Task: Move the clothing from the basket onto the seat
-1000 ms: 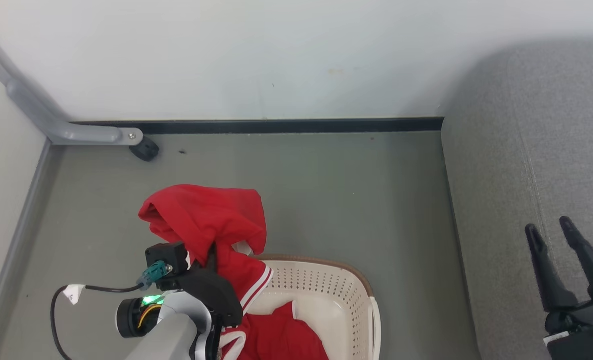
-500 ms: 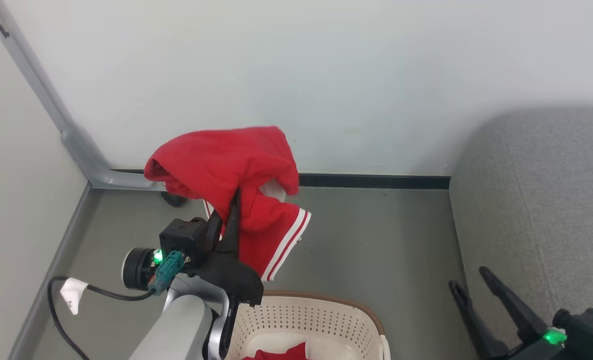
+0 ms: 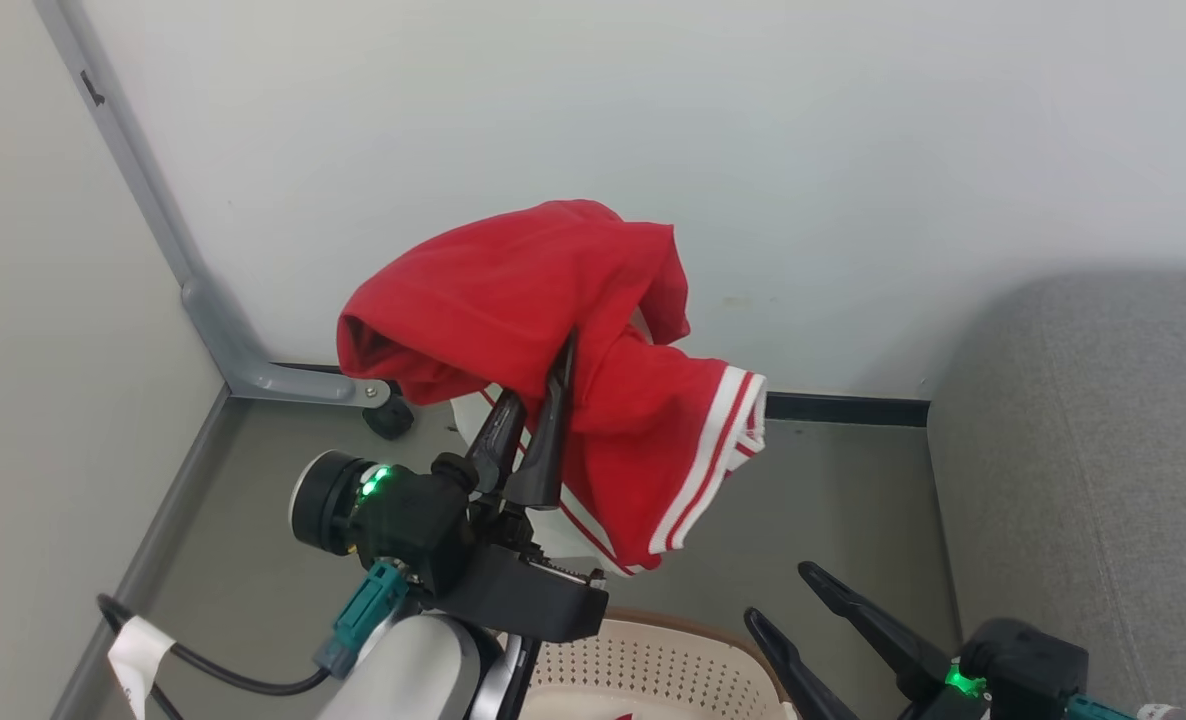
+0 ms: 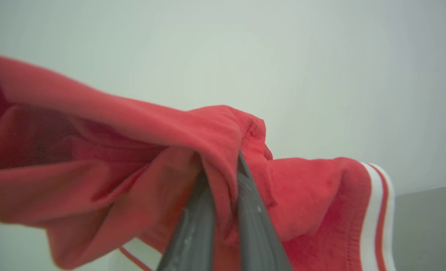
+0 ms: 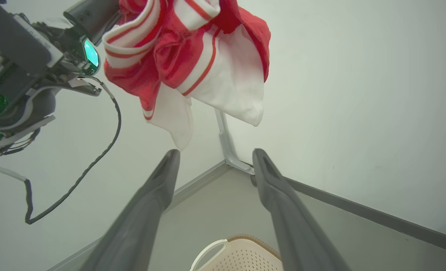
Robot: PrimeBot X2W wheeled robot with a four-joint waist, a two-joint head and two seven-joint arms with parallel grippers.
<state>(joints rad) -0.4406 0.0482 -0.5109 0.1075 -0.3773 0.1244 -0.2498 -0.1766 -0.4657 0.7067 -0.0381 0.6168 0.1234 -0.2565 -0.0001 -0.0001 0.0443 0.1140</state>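
you are in the carry step: your left gripper (image 3: 538, 400) is pinched nearly closed on a fold of the clothing (image 3: 553, 290). the red garment hangs bunched over its fingers, held up above the basket (image 3: 643, 660), with the white-striped hem (image 3: 713, 450) drooping to the right. your right gripper (image 3: 781, 592) has its jaws spread wide with nothing between them, low by the basket's rim, between the basket and the seat (image 3: 1083, 450). the seat lies off to your right, well apart from the garment, so this piece is not yet delivered. the next move calls for bringing the right gripper to the striped hem and closing it there, then letting go with the left gripper. a sliver of red at the basket's bottom edge may be another garment, but too little shows to be sure.
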